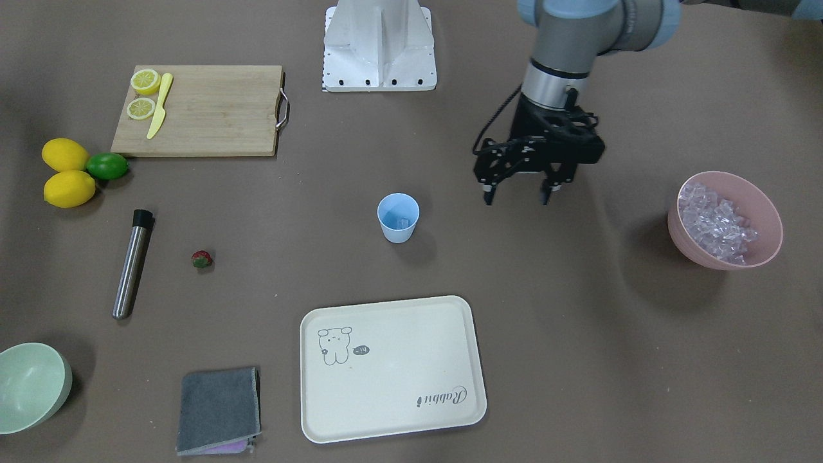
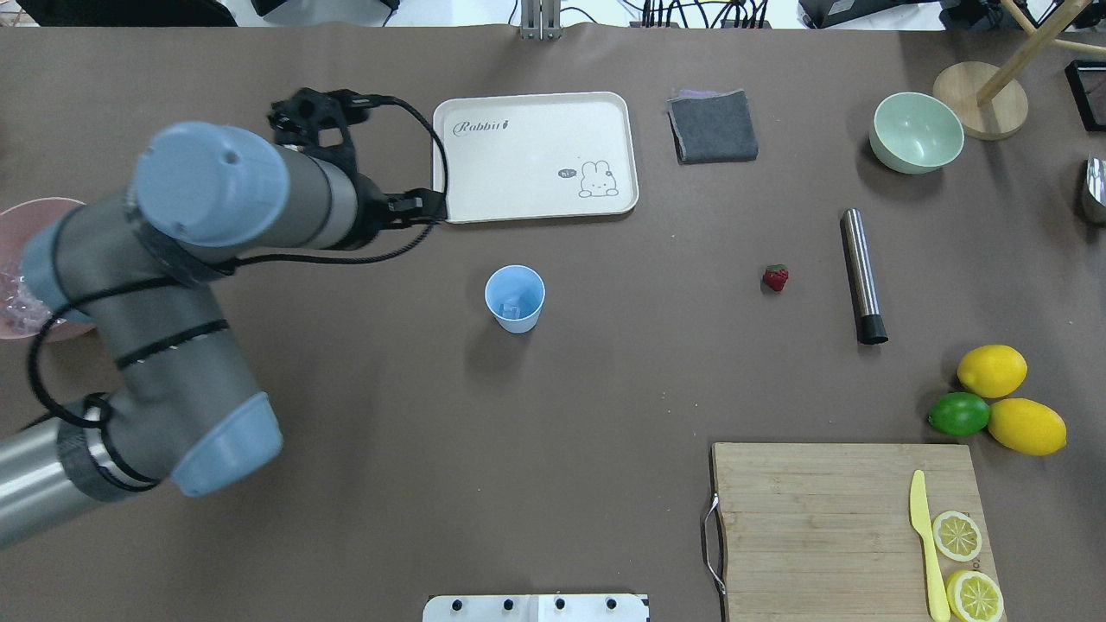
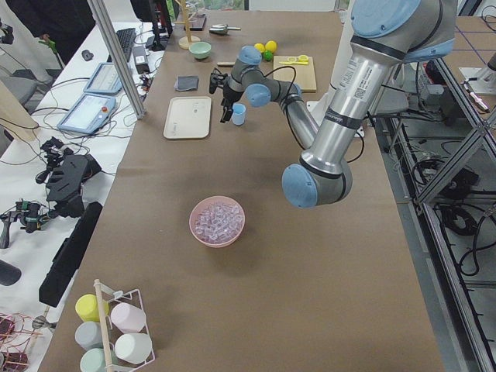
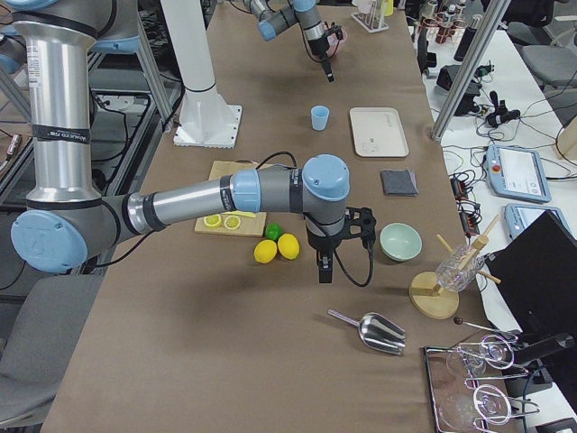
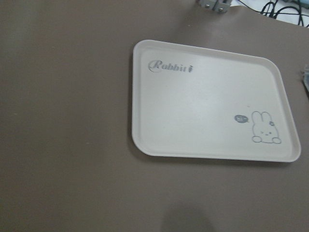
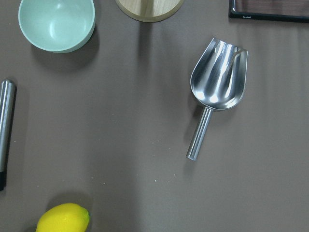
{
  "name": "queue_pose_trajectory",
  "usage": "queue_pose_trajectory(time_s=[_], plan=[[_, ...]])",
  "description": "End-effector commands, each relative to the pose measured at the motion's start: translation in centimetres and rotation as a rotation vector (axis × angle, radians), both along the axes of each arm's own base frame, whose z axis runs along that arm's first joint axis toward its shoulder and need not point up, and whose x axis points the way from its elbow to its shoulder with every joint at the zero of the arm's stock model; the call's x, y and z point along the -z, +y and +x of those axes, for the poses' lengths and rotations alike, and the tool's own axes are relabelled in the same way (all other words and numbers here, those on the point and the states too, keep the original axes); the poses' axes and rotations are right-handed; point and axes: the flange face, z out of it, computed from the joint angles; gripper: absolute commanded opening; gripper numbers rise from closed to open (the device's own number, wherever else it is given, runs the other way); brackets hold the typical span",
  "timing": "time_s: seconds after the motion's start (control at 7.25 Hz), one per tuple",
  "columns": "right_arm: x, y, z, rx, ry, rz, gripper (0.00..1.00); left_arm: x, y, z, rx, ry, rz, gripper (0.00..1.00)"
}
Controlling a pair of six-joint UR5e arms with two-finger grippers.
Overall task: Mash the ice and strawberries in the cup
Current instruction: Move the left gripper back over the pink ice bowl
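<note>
In the view facing the robot, a pale green bowl (image 1: pixel 32 386) sits at the lower left corner of the surface. Above it, at the left edge, two lemons (image 1: pixel 64 154) and a lime (image 1: pixel 107 166) lie touching. A wooden cutting board (image 1: pixel 212 109) at the upper left carries two lemon halves and a yellow knife. Below the board lies a metal rod (image 1: pixel 132 263) with a black end. Just to its right, left of centre, is the strawberry (image 1: pixel 201 259), alone on the bare surface. A folded grey cloth (image 1: pixel 218 410) is at the bottom, and a cream tray (image 1: pixel 392 366) lies right of it.

The light-blue cup (image 1: pixel 398 217) stands upright at the middle of the frame. It holds what looks like a single clear cube (image 1: pixel 403 222), though this is small and hard to make out.

Right of the cup and apart from it, the left tool (image 1: pixel 517 198) hangs above the surface with its fingers spread wide and nothing between them. At the right edge, a pink bowl (image 1: pixel 765 215) is heaped with ice (image 1: pixel 714 222).

In the right-side view, the right tool (image 4: pixel 325 269) points down at mid-frame beside the lemons. I cannot tell whether it is wide or narrow.
</note>
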Motion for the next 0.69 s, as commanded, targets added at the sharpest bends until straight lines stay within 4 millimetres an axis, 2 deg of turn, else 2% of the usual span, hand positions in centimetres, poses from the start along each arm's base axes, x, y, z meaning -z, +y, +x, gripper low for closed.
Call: queue_pose_trajectory(time_s=[0.0,0.14,0.28,0.55], plan=[[0.4,0.4,-0.6,0.007,-0.079,0.003,1.0,-9.8,-2.0,-14.2,-0.11,-0.095,-0.025,0.98],[0.5,0.5,-0.6,0.007,-0.082,0.004,1.0,-13.6,-2.0,-18.9,-0.145,-0.12,-0.035,0.98],[0.5,0.5,-0.6,0.008,-0.082,0.005,1.0,-16.6,-1.1,-21.8,-0.123,-0.119,-0.096,0.98],[0.6,0.4,-0.7,0.01,-0.082,0.008,1.0,-21.3,0.6,-25.4,0.006,-0.103,-0.261,0.98]])
